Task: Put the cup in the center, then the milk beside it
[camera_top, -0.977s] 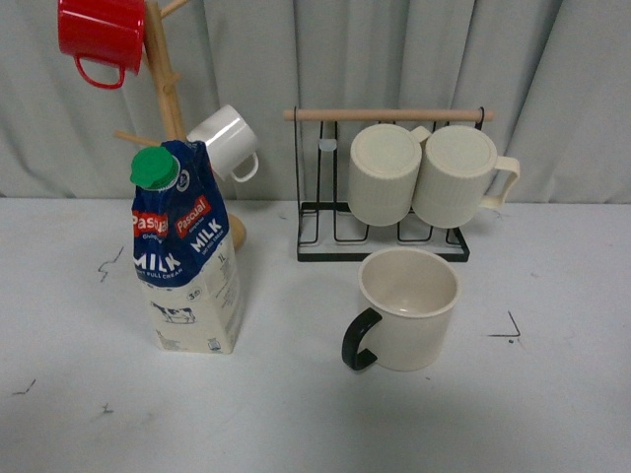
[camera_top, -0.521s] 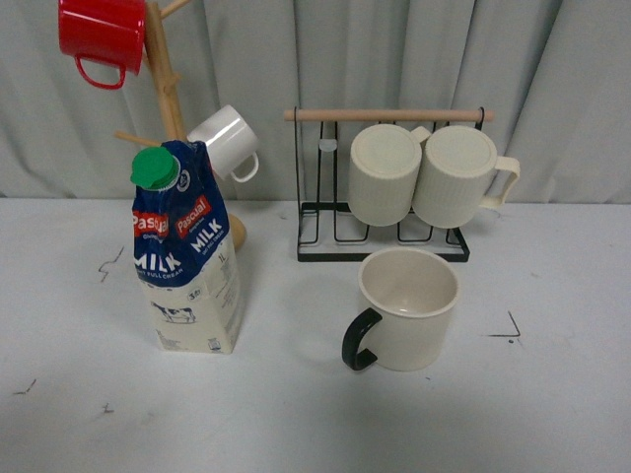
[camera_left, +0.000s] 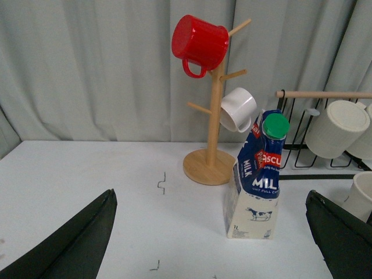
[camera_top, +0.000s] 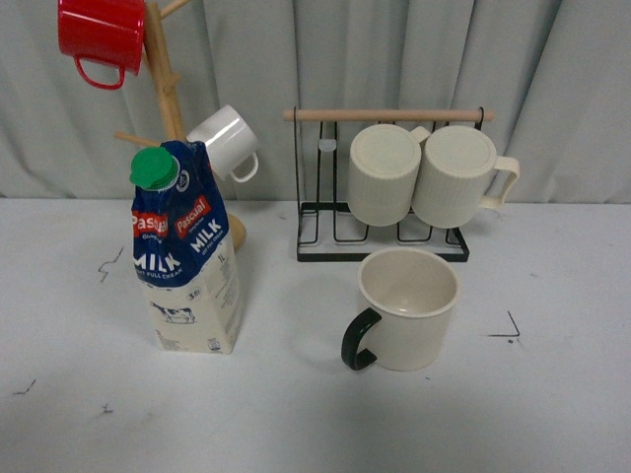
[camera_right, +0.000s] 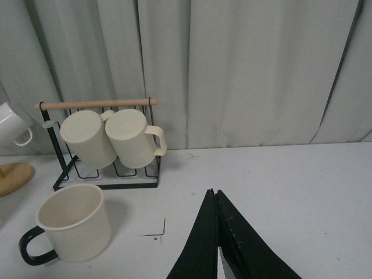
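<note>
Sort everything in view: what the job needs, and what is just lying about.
For the job:
cup
milk

Lying about:
red mug
white mug
ribbed mugs
wire rack
wooden mug tree

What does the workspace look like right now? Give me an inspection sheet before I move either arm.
Surface: white table, a few small black marks.
Job's things: cup upright, empty, in front of the rack; milk upright, capped, apart to its left in the front view.
Clutter: mug tree holding red mug and white mug; wire rack with two ribbed mugs.
Grippers: left gripper open, right gripper shut, both empty.
Cables: nothing seen.
Surroundings: grey curtain behind the table.
</note>
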Available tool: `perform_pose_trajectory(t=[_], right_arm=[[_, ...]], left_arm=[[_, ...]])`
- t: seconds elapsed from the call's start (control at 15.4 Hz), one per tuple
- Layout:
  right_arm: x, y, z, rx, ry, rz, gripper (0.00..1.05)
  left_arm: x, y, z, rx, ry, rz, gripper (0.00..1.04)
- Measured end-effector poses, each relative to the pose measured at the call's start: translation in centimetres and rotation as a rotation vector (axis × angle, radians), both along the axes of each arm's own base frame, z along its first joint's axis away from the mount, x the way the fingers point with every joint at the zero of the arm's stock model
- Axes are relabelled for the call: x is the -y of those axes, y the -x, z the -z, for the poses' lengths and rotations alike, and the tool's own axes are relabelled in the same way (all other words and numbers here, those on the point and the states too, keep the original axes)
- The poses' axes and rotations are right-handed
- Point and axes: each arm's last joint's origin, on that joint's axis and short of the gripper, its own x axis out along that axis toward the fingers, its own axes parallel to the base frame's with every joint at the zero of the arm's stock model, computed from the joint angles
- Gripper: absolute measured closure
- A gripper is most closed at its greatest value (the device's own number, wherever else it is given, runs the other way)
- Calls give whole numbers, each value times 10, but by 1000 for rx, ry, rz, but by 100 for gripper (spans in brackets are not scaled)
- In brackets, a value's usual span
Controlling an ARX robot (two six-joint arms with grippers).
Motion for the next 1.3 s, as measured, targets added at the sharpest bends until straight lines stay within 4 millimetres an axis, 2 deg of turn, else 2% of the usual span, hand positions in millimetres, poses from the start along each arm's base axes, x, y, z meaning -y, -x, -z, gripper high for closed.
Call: perform_pose_trajectory(t=[0.46,0.59,0.78,0.91,1.04,1.17,1.3], right_arm=[[0,9,1,-1,0,0,103],[0,19,5,-29,0,-3,103],[0,20,4,-11,0,-3,103],[0,20,4,-11,2,-3,83],[0,20,4,-11,2,-3,58],[0,20,4,-11,3,-3,34],[0,20,4,-11,2,-3,8]], left_arm=[[0,0,0,0,0,0,7],[0,0,0,0,0,-2,7],[0,0,0,0,0,0,7],[0,0,0,0,0,0,7],[0,0,0,0,0,0,7],[6,-4,2,-239,-13,-36,7],[13,-22,-3,-269,-10,21,7]])
